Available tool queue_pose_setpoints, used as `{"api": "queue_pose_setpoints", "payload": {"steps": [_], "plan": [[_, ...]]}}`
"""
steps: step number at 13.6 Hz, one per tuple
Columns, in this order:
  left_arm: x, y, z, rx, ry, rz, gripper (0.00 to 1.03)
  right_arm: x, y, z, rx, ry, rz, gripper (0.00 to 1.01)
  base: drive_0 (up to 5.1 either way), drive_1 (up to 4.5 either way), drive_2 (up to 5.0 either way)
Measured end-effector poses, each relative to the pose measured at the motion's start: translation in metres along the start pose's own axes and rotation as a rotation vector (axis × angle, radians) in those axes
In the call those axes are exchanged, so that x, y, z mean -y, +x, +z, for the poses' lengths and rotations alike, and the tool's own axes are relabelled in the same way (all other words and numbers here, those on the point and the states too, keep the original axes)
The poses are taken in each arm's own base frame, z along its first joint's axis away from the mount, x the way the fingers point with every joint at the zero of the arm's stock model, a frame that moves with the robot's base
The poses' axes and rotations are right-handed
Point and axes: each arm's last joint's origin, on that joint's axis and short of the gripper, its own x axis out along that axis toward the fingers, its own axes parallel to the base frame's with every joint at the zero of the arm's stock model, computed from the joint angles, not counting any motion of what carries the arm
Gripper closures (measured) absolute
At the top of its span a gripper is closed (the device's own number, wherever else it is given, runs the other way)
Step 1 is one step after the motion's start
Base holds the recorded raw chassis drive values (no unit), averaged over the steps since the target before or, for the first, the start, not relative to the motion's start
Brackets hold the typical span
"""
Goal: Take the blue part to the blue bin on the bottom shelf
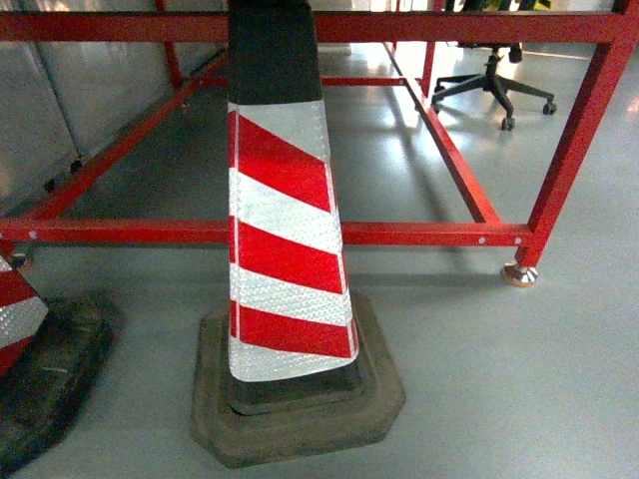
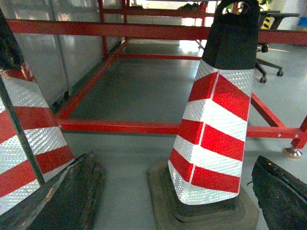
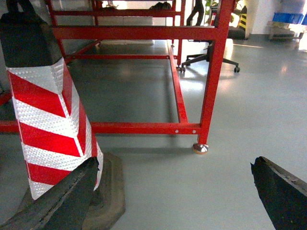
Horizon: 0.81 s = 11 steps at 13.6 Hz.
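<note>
Frankly, nothing is done yet: I see no blue part, blue bin or bottom shelf, mostly striped cones and a red frame. Both grippers' jaws stand apart, empty.

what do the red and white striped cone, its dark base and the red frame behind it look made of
The red and white striped cone looks like plastic wrapped in reflective sheeting; the white bands show a fine glittering grain. Its dark, chamfered base looks like matte moulded rubber, scuffed and dull. The red frame looks like painted steel tube: square section, glossy paint, screw heads, and a metal foot at the corner.
</note>
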Motion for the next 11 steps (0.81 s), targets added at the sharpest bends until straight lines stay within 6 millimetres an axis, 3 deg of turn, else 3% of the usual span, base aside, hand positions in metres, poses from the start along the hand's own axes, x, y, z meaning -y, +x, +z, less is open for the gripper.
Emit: {"api": "queue_pose_setpoints", "payload": {"steps": [11], "plan": [[0.0000, 0.0000, 0.0000, 0.000, 0.000, 0.000, 0.05, 0.0000, 0.0000, 0.0000, 0.000, 0.000, 0.000, 0.03, 0.0, 0.00, 0.0]]}}
